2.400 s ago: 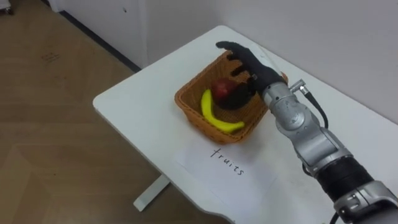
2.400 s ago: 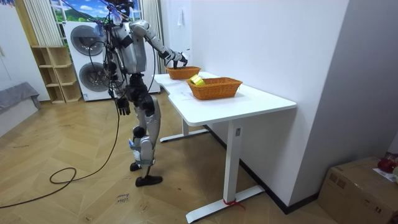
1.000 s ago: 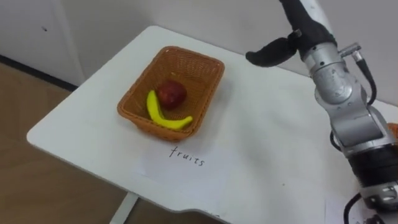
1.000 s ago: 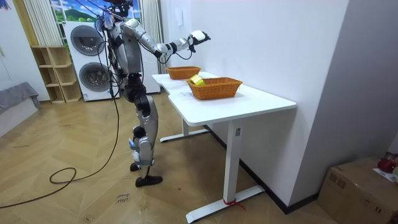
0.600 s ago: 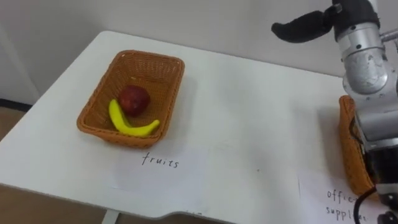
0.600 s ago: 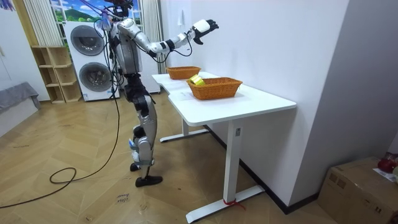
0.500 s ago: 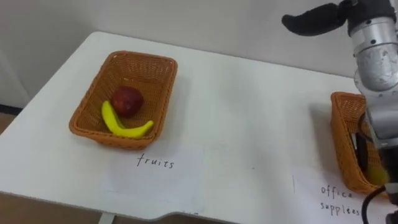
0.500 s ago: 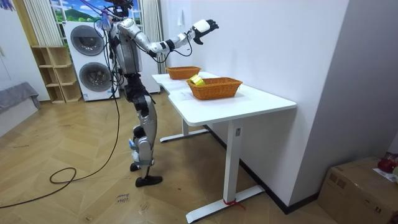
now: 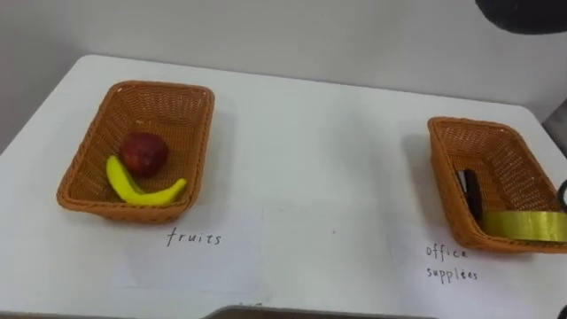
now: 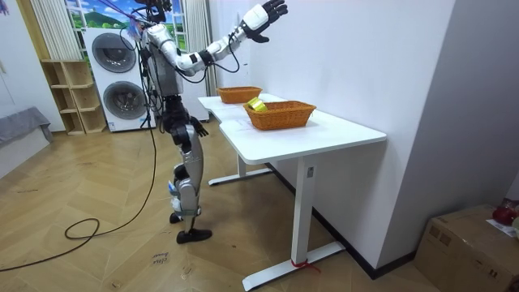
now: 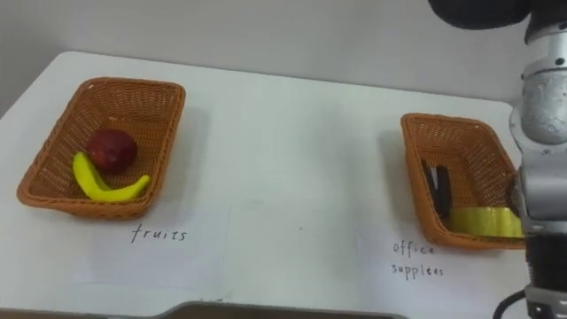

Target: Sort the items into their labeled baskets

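A red apple (image 9: pixel 143 152) and a yellow banana (image 9: pixel 133 190) lie in the left wicker basket (image 9: pixel 164 87). The right wicker basket (image 9: pixel 440 168) holds a black oblong item (image 9: pixel 470 195) and a yellow roll of tape (image 9: pixel 523 225). My right hand (image 9: pixel 523 12) is a dark shape at the top right, high above the table. In the room view this right hand (image 10: pixel 263 15) is raised to about head height with its fingers spread, holding nothing. I stand at the long front side of the table by the baskets.
The white table (image 9: pixel 310 159) carries a handwritten paper label (image 9: pixel 193 237) before the left basket and another (image 9: pixel 452 263) before the right one. A wall runs behind the table. Washing machines (image 10: pixel 117 77) and a shelf stand behind me.
My right hand left the fruit basket and rose high above the table. The eye views swung right, so both baskets now show.
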Controlling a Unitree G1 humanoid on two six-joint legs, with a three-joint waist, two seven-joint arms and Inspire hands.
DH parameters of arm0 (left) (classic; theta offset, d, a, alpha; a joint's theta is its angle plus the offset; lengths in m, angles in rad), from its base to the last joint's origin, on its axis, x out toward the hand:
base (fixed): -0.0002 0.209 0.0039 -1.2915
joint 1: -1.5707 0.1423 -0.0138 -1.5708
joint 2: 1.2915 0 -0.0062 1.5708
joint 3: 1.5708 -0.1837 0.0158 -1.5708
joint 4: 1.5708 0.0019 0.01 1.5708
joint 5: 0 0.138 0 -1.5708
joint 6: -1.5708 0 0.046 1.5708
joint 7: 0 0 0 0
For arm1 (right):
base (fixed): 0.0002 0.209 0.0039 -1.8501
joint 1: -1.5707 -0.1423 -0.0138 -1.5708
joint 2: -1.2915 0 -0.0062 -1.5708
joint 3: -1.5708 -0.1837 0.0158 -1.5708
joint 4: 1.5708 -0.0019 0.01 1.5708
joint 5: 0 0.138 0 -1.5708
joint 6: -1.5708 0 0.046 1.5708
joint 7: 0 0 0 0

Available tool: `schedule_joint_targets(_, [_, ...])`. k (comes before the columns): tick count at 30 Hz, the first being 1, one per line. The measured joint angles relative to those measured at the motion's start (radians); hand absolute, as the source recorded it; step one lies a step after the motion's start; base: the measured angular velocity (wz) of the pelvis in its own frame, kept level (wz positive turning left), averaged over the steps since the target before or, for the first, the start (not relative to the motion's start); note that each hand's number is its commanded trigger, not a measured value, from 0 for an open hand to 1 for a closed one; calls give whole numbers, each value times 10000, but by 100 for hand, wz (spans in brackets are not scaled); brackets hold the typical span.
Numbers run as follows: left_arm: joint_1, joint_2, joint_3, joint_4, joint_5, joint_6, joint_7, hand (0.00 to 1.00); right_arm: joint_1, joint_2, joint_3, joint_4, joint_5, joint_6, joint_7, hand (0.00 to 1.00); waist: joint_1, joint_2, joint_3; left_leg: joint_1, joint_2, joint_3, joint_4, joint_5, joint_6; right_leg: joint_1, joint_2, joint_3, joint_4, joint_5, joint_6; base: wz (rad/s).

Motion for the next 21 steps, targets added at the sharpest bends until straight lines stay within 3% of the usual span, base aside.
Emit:
schedule_joint_targets(9, [522,148,413,8,11,-91,43,0,701,-13,-1411,1,1774,-213,-1609,0,-280,25,9,85,176,328,-35,-74,-117,-52,188,196,-15,44,-71,-11])
schedule_joint_targets(13, [909,102,377,-11,12,-130,86,0,1374,-25,-1968,1,2976,-508,-2348,0,-455,78,19,135,218,395,-40,-124,-150,-53,230,243,-16,44,-71,-6])
schedule_joint_targets(21, [1085,5,381,-43,12,-128,90,0,2914,59,-2666,5,4700,-514,-3104,0,-659,161,20,189,259,511,-102,-166,-171,-39,278,353,-14,43,-74,-4])
